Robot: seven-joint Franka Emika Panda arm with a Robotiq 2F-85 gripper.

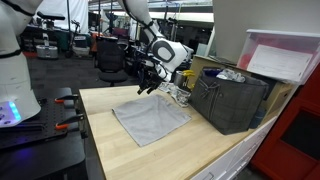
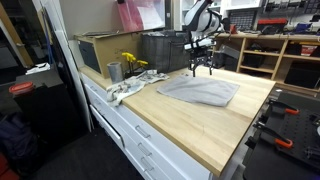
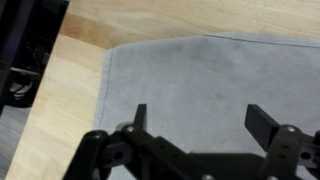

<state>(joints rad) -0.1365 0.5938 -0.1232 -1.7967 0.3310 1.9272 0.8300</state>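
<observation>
- Workbench (image 1: 105, 115) of pale wood fills the scene in both exterior views, with its bare top also showing at 9 o'clock in the wrist view.
- Dark crate (image 1: 232, 100) stands on the bench at 3 o'clock from the cloth in an exterior view, close to the cloth but not touching it.
- Grey cloth (image 1: 150, 120) lies spread flat near the middle of the bench top. In the wrist view it covers most of the frame, with one corner toward 10 o'clock.
- Gripper (image 3: 197, 115) hangs pointing down over the cloth, held well above the fabric. Its two black fingers (image 3: 140, 116) stand wide apart with nothing between them and grey cloth visible in the gap.
- Pale rag (image 2: 125, 90) lies crumpled near the bench edge, at 9 o'clock from the cloth in an exterior view and well apart from the gripper.
- Metal cup (image 2: 114, 71) stands upright just beyond the rag, at 11 o'clock from it.
- Yellow object (image 2: 131, 62) sits beside the cup at 2 o'clock, too small to identify.
</observation>
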